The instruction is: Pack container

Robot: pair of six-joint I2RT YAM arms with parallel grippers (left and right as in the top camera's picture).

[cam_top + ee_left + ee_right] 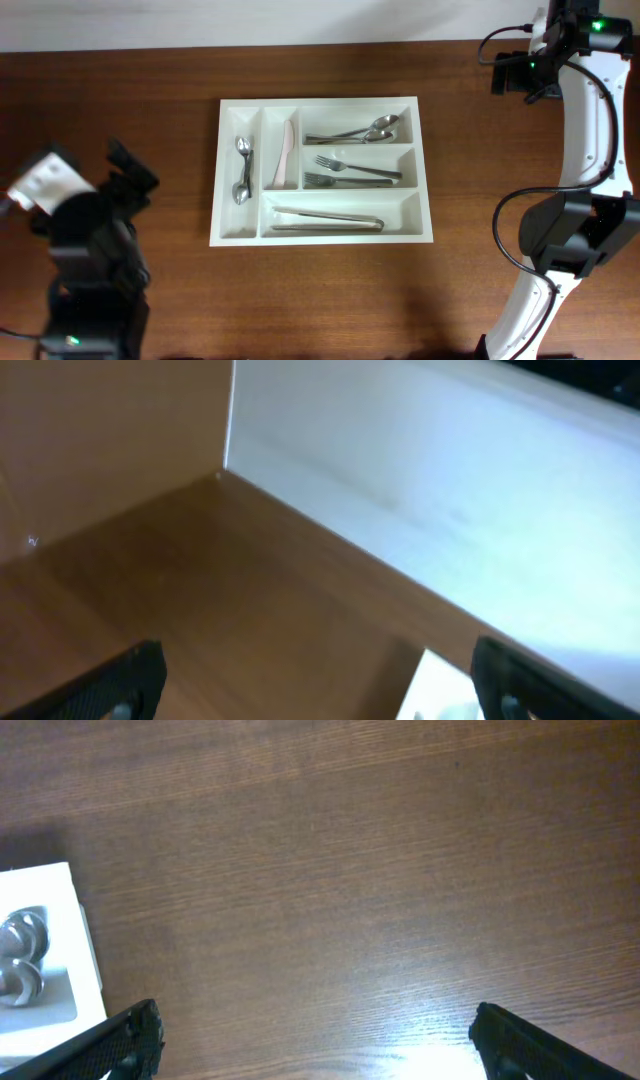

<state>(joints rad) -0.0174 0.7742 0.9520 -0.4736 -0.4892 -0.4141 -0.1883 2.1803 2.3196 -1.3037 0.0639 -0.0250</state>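
left hand (318,685) and right hand (316,1038) both spread above brown wooden table (130,90), white wall (450,490) behind.

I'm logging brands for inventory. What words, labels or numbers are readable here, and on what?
No text can be read in any view.
White patch on the left arm: blurred, nothing legible.
Cutlery tray: no print visible.

Wood, plastic, metal
Table (150,100): dark grained wood, slight sheen. Tray (320,101): smooth matt white plastic. Spoons (365,131), forks (345,172), tongs (325,220): glossy metal.
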